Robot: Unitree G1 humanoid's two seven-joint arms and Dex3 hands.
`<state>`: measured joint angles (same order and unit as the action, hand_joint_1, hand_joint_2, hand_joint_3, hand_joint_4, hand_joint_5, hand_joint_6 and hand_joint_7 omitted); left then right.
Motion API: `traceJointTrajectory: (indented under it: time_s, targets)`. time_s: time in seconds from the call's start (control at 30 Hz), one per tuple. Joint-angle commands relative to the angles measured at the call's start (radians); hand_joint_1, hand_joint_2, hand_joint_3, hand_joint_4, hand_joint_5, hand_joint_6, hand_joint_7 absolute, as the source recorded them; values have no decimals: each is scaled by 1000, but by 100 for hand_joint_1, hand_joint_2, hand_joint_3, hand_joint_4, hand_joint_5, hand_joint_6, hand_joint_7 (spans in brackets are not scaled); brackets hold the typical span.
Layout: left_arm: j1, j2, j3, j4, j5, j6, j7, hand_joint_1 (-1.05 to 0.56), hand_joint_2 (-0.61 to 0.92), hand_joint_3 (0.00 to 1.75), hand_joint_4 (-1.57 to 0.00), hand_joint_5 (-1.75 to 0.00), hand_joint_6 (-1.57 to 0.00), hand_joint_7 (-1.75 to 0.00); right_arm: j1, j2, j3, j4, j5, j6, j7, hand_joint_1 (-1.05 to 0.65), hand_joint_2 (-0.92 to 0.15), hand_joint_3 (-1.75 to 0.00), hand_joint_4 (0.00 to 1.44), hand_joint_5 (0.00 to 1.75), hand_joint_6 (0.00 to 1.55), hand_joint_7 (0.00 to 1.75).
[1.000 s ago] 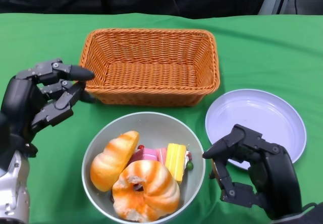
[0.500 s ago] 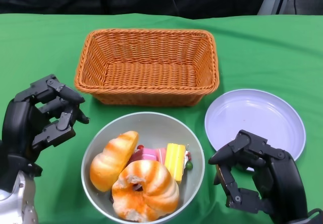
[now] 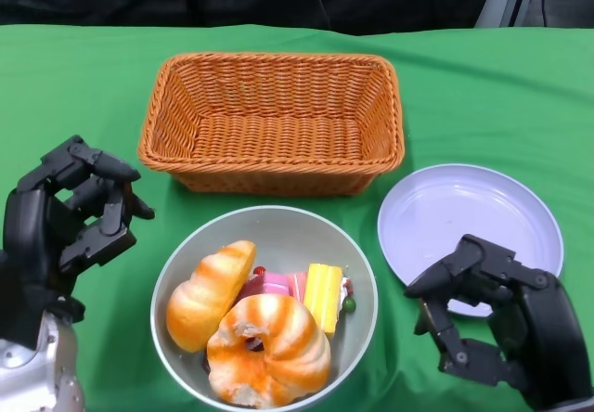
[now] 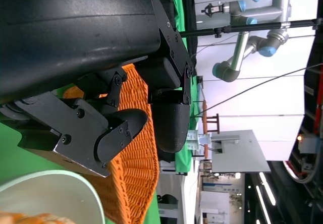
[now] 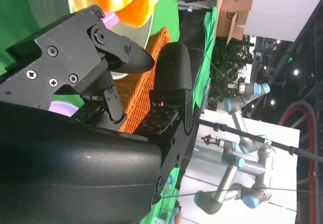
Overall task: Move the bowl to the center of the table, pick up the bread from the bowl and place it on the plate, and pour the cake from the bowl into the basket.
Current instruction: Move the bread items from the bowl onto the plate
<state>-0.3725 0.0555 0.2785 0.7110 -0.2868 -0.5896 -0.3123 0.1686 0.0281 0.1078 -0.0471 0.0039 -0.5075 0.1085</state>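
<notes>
So the grey bowl (image 3: pixel 264 305) sits on the green table (image 3: pixel 483 96) between the two hands, holding a striped bread roll (image 3: pixel 209 293), a ring-shaped bread (image 3: pixel 267 350) and some pink and yellow cake pieces (image 3: pixel 311 291). The left hand (image 3: pixel 65 231) hovers just off the bowl's rim, fingers curled in loosely with nothing in them. The right hand (image 3: pixel 506 324) is on the opposite side, fingers bent and apart, empty too, fingertips over the near edge of the white plate (image 3: pixel 473 212). The wicker basket (image 3: pixel 274 120) sits beyond both sets of fingertips.
</notes>
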Motion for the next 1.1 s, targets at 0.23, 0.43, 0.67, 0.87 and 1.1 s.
traceJointTrajectory:
  time_s: [0.23,0.43,0.67,0.87,1.1]
  targets:
    - [-20,6,9,35,4,-39,24,-9,45,123,-83,-156,-83,-132,-3,-37,-11,-77,-37,23,0,-23,-76,-48,82,133,86,84]
    - [-26,7,9,46,3,-59,21,-7,43,126,-82,-157,-81,-133,-24,-93,10,-159,-59,121,59,-27,-88,-22,70,127,73,74]
    - [-14,3,4,30,3,-53,24,-8,45,122,-82,-157,-82,-132,-81,-171,20,-259,-162,171,92,-39,-92,-4,68,95,69,46]
    - [-3,-5,2,25,10,-66,31,-9,44,122,-82,-155,-82,-130,-127,-184,49,-331,-261,233,93,-52,-91,0,70,54,76,12]
    - [-4,-1,-1,38,34,-88,42,-7,45,123,-83,-155,-82,-130,-192,-186,86,-391,-466,255,64,-65,-92,-4,62,51,69,3]
